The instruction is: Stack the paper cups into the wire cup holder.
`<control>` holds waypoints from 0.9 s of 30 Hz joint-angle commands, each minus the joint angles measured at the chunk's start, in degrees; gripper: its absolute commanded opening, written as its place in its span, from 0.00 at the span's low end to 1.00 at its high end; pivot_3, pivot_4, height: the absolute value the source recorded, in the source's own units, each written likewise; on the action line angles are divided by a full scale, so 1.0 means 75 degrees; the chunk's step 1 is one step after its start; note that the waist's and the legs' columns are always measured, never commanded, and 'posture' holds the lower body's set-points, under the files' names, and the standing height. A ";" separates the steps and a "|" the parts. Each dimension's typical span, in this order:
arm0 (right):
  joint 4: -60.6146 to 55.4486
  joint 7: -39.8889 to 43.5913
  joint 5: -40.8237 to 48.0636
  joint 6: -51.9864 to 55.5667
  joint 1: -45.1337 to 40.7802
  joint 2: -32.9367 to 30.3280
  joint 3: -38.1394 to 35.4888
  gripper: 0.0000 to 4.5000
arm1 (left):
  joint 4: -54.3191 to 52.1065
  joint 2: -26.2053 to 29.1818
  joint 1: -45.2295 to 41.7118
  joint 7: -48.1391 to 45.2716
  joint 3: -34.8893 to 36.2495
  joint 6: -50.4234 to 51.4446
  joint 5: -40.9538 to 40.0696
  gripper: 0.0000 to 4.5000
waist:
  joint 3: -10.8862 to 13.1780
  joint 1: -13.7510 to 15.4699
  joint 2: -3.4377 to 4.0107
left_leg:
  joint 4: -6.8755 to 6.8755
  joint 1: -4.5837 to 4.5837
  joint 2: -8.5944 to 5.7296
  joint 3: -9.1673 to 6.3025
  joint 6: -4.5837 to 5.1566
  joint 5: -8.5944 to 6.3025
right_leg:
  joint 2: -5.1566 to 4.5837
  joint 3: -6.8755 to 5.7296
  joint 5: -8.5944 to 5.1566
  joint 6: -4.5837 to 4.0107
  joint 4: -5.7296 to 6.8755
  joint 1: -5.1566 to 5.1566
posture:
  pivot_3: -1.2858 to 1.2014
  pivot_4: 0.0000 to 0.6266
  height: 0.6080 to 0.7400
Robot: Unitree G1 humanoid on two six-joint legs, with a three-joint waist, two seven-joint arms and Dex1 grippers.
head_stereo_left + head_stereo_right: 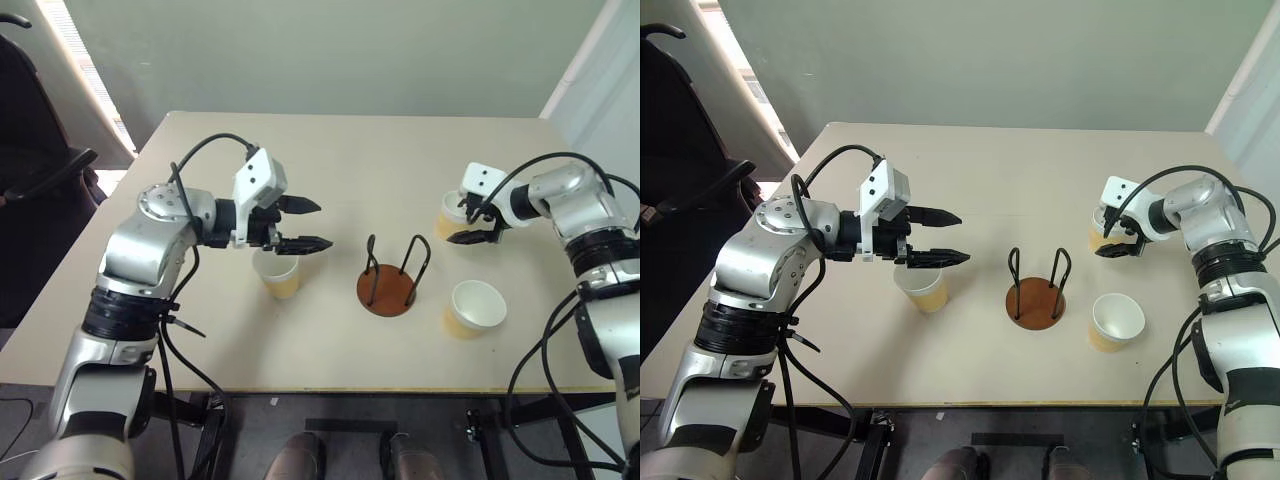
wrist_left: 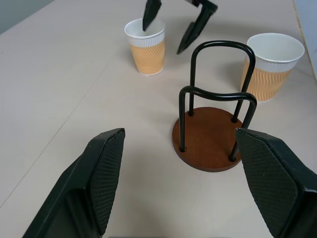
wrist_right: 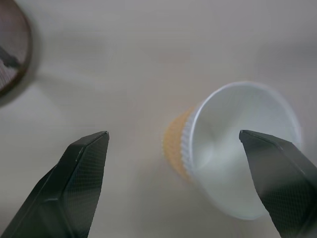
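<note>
Tan paper cups stand apart on the beige table (image 1: 330,150) in the head views: one (image 1: 278,276) under the left gripper (image 1: 308,224), one (image 1: 474,309) beside the empty wire cup holder (image 1: 390,281), one (image 1: 447,216) at the right gripper (image 1: 478,226), a grey wall behind. From the left wrist, wide-apart fingers (image 2: 101,173) frame the holder. From the right wrist, spread fingers (image 3: 79,173) straddle a cup (image 3: 233,148): the first pick is likely; closing on it comes next.

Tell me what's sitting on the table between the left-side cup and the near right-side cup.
The wire cup holder stands between the cup under the left gripper and the near right cup, empty and apart from both, as the left eye view shows.
</note>
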 commanded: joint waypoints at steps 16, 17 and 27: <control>-0.0728 0.0471 -0.0412 -0.0676 -0.0089 -0.0023 -0.0296 0.01 | -0.0360 0.0105 -0.0010 0.0061 0.0203 0.0046 -0.0201 0.85 | 0.0001 0.0005 0.0001 | -0.0005 -0.0002 0.0002 -0.0003 -0.0014 -0.0008 | 0.0003 -0.0003 0.0001 -0.0005 -0.0003 -0.0002 | 0.52 0.24 1.00; -0.1102 0.0689 -0.0271 -0.0516 -0.0034 -0.0109 -0.0398 0.01 | -0.0406 0.0126 0.0013 -0.0019 0.0227 0.0048 -0.0276 0.85 | 0.0001 0.0005 0.0001 | -0.0005 -0.0002 0.0002 -0.0003 -0.0015 -0.0008 | 0.0003 -0.0003 0.0001 -0.0005 -0.0003 -0.0002 | 0.52 0.24 1.00; -0.6544 0.2619 0.1247 0.1819 0.0231 -0.1303 -0.1118 0.01 | -0.0636 0.0385 0.0272 -0.0442 0.0433 0.0118 -0.0922 0.85 | 0.0001 -0.0029 0.0002 | -0.0004 -0.0012 0.0008 -0.0005 -0.0020 -0.0006 | 0.0009 -0.0009 -0.0010 -0.0024 -0.0010 -0.0003 | 0.52 0.24 1.00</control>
